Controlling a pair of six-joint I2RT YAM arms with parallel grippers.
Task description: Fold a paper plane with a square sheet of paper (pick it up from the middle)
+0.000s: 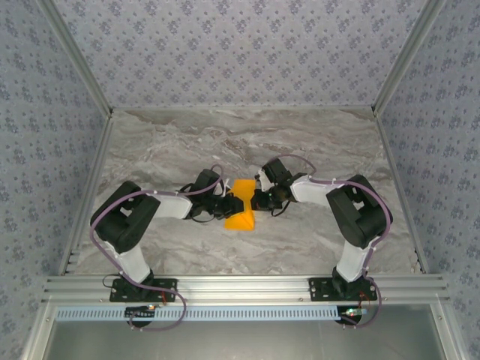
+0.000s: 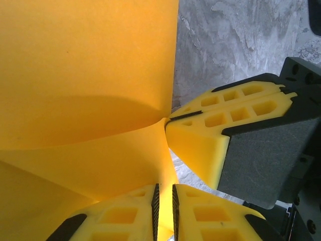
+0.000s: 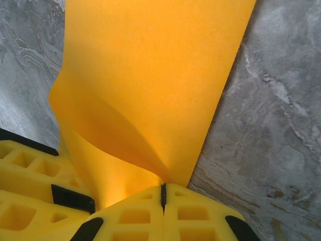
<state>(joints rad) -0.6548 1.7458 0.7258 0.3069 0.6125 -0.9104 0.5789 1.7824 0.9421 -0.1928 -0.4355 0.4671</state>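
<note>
The square sheet of paper, bright orange, is raised off the marble table between my two grippers and bends along its middle. My right gripper is shut on the sheet's edge, where the paper folds into a valley. In the left wrist view those right fingers pinch the paper from the right. My left gripper stands a narrow gap apart, with nothing held between its pads. From above, the left gripper and right gripper face each other across the sheet.
The grey marble table spreads around the sheet, bounded by patterned walls and an aluminium rail at the near edge. Both arms are bent inward toward the centre. The left gripper's fingers sit at the lower left of the right wrist view.
</note>
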